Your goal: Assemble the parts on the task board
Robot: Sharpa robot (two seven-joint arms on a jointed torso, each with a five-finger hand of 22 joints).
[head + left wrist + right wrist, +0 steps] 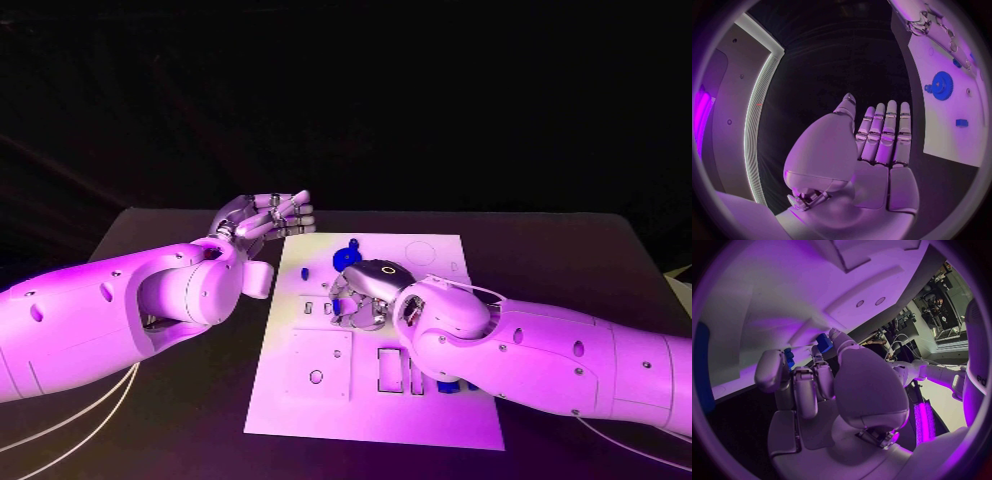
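Where the small blue part sits between the fingertips of the right hand, the hold appears to be a pinch, with the fingers curled in around the piece just over the middle of the task board, presumably so that it can be lowered into a seat there. A second blue piece shows beside the curled fingers; whether it is gripped or merely lies behind them cannot be determined. On the board's far portion a blue gear lies flat with a small blue block near it, both apart from either hand, and another blue part shows at the board's near right, partly hidden by the right forearm. Cut-outs and slots across the near half stand unfilled, so assembly is judged to be at an early stage. The left hand holds nothing, fingers straight and side by side, standing off the board's far left corner above the black table, judged to be parked clear of the work.
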